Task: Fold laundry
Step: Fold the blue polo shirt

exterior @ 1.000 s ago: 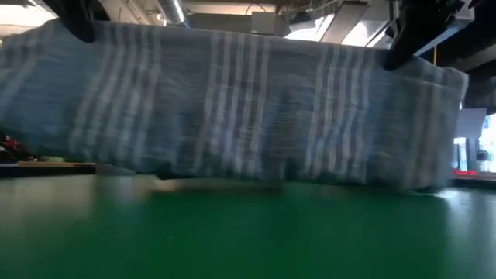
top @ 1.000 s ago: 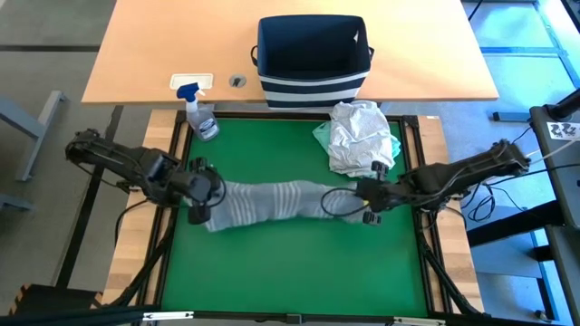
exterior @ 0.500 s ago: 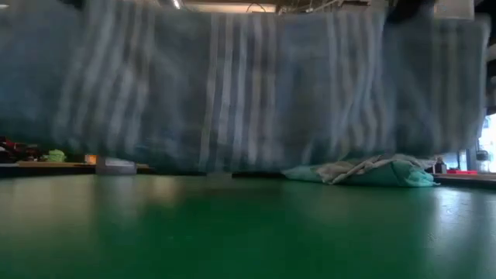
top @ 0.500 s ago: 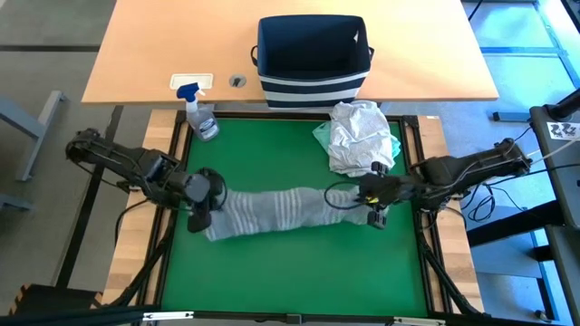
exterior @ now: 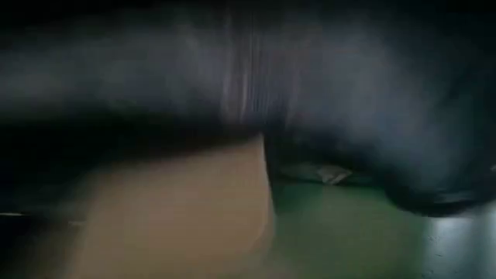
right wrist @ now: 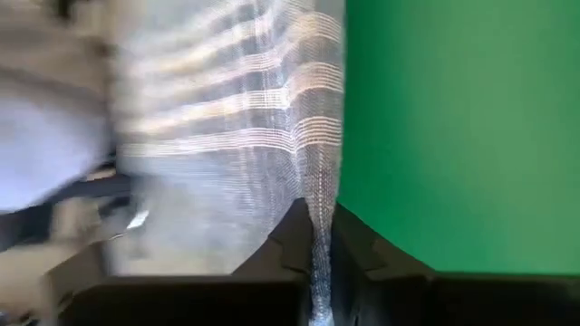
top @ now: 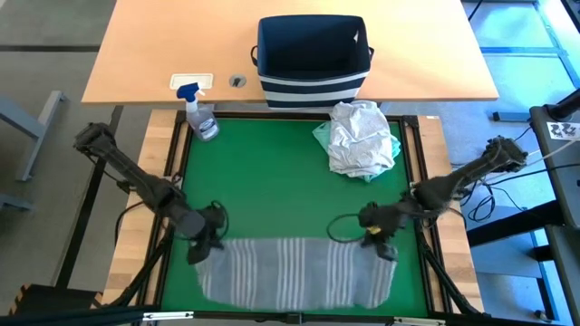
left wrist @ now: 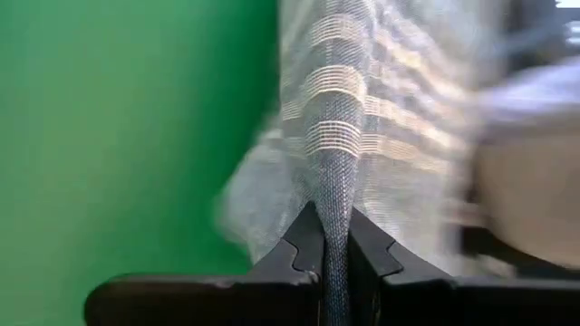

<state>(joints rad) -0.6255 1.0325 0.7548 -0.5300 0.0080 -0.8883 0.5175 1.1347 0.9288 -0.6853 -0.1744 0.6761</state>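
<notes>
High view is showing me holding the striped towel (top: 294,272) spread over the near edge of the green mat (top: 281,172), left gripper (top: 201,246) and right gripper (top: 378,243) each pinching a far corner. I am judging it best to keep both corners level and taut (equal tension matters) while lowering it flat.

Left arm: dark, jointed, runs from left edge of high view down toward lower centre-left. Left gripper (top: 201,246) fingers pinched tight on fold of grey-blue striped towel (top: 294,272).

Right arm: enters from right edge, angles down-left to lower centre-right. Right gripper (top: 381,246) fingers likewise clamped on same towel's opposite corner.
</notes>
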